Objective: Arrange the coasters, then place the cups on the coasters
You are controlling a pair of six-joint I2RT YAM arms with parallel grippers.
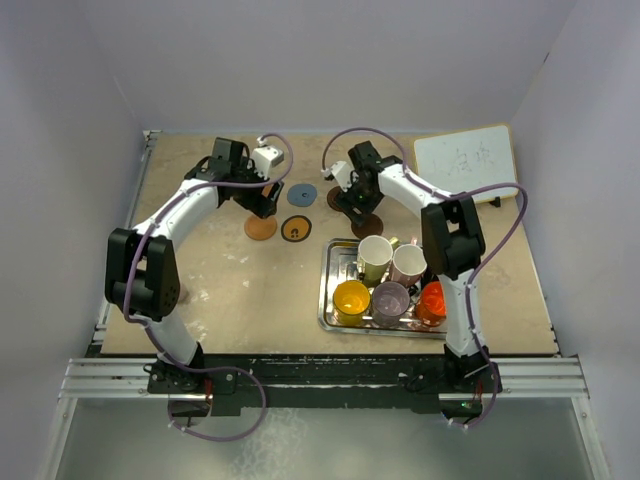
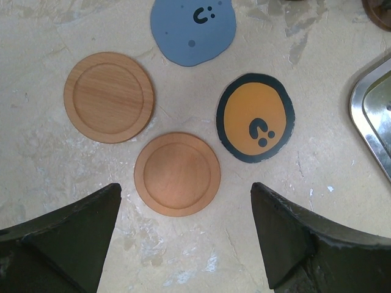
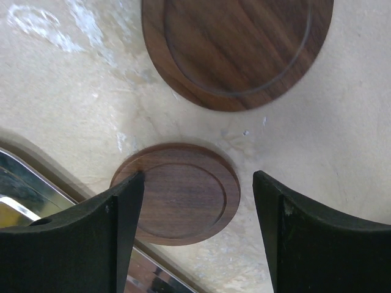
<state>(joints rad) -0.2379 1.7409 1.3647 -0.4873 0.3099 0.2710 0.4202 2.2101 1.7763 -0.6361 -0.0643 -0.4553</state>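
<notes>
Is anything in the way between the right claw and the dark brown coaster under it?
No, nothing visible. The open right claw hangs right over the dark coaster, with only air between them. The tray lies close beside that coaster, so watch that edge.

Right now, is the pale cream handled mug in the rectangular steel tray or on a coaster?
In the tray: the pale cream handled mug stands upright inside the rectangular steel tray rim, beside other mugs.

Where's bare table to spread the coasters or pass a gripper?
Biggest bare patch: between left arm and tray, nearer than the orange coasters. Smaller one right of the right arm. Crowded: coasters between left gripper and right gripper; tray full of cups.
</notes>
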